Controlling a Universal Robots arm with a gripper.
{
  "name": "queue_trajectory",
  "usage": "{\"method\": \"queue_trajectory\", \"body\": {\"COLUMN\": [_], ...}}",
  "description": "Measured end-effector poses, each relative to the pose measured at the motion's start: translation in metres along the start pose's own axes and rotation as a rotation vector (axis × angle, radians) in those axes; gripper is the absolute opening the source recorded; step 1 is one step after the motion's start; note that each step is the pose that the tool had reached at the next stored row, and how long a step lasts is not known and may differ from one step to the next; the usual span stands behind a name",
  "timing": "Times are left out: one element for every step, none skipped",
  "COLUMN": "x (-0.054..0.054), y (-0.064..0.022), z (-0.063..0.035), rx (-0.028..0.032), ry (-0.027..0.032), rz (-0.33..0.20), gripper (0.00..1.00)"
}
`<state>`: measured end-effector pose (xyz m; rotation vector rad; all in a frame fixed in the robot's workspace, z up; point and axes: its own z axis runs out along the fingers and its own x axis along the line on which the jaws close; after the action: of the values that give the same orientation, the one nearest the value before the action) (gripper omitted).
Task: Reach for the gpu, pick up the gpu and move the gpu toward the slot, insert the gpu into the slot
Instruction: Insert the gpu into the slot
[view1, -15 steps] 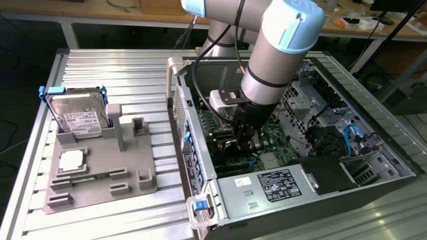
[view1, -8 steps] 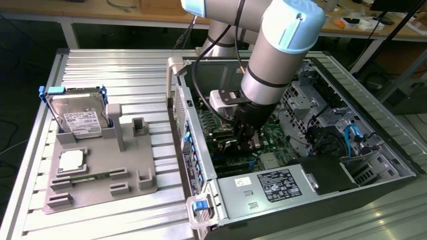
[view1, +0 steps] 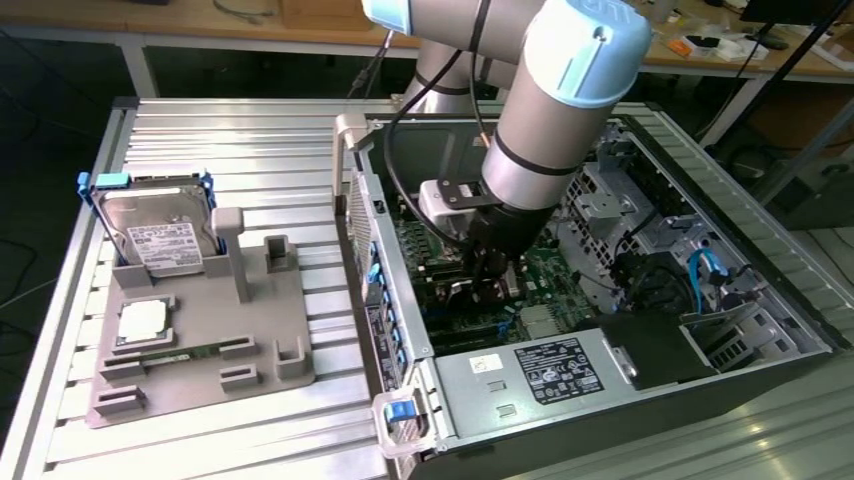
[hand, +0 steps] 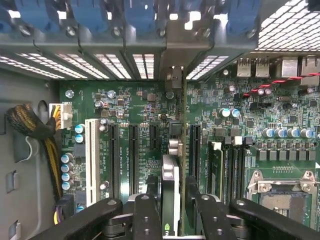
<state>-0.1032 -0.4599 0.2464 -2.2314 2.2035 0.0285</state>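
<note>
The gpu (hand: 170, 176) shows edge-on in the wrist view. It stands upright on the green motherboard (hand: 135, 100) among the black expansion slots (hand: 134, 155), and its end bracket (hand: 174, 76) reaches the case's rear wall. The slot it sits in is hidden beneath it. My gripper (hand: 172, 189) straddles the card, one black finger (hand: 150, 200) on each side with a thin gap showing, so the jaws stand slightly open. In the exterior view my gripper (view1: 489, 272) reaches down inside the open computer case (view1: 747, 210).
A white slot (hand: 92, 160) and a braided cable bundle (hand: 30, 125) lie to one side, with memory sticks (hand: 216, 167) and the processor socket (hand: 285, 195) on the other. Outside the case, a grey fixture (view1: 200, 345) holds a silver hard drive (view1: 163, 238) and a square chip (view1: 143, 322).
</note>
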Motion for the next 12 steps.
{"method": "queue_trajectory", "body": {"x": [0.0, 0.0, 0.0, 0.0, 0.0, 0.0, 0.0, 0.0, 0.0, 0.0, 0.0, 0.0], "y": [0.0, 0.0, 0.0001, 0.0001, 0.0001, 0.0001, 0.0001, 0.0001, 0.0001, 0.0002, 0.0002, 0.0002], "z": [-0.0012, -0.0027, -0.0041, -0.0057, -0.0073, -0.0088, -0.0104, -0.0117, -0.0128, -0.014, -0.0151, -0.0161], "rx": [0.0006, 0.0013, 0.0019, 0.0026, 0.0034, 0.0041, 0.0048, 0.0053, 0.0058, 0.0063, 0.0065, 0.0066], "ry": [-0.0001, -0.0001, -0.0001, -0.0001, -0.0001, -0.0002, -0.0002, 0.0, -0.0001, -0.0001, 0.0, 0.0], "rz": [0.0, 0.0, 0.0, 0.0, 0.0, 0.0, 0.0, 0.0, 0.0, 0.0, 0.0, 0.0], "gripper": [0.35, 0.35, 0.35, 0.35, 0.35, 0.35, 0.35, 0.35, 0.35, 0.35, 0.35, 0.35]}}
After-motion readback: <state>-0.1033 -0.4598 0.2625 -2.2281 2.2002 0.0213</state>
